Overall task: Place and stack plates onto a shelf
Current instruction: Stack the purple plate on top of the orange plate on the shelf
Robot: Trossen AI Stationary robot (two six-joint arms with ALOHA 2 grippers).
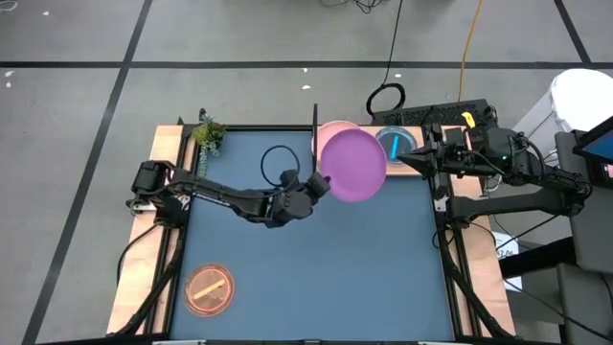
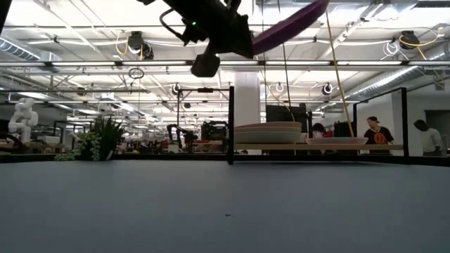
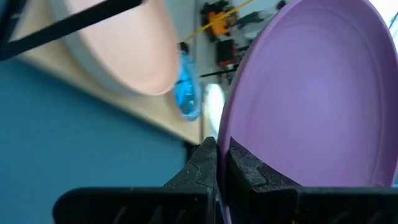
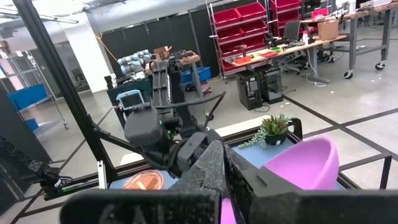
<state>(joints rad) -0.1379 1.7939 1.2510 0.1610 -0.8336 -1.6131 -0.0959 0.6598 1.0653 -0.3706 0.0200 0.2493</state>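
From above, the left gripper reaches across the dark blue mat with its jaws clenched on the rim of the purple plate, which is lifted over the near edge of the shelf. On the shelf, just beside the black upright panel, a pink plate shows from under the purple one, and a cyan dish lies to its right. The right gripper waits over the shelf's right end, jaws closed on nothing. An orange dish sits alone on the mat's near left corner, well apart from the shelf, with something pale lying in it that cannot be made out. A small potted plant stands at the tabletop's far left corner.

At tabletop height, the purple plate hangs tilted high above the shelf, on which a stack of larger plates rests beside the panel and a shallower dish lies to the right.

The left wrist camera shows the jaws pinching the purple plate's edge, with the pink plate and the cyan dish on the wooden board beyond.

The right wrist camera shows its own jaws shut and empty, the left arm holding the purple plate, the plant behind, and the orange dish farther off.
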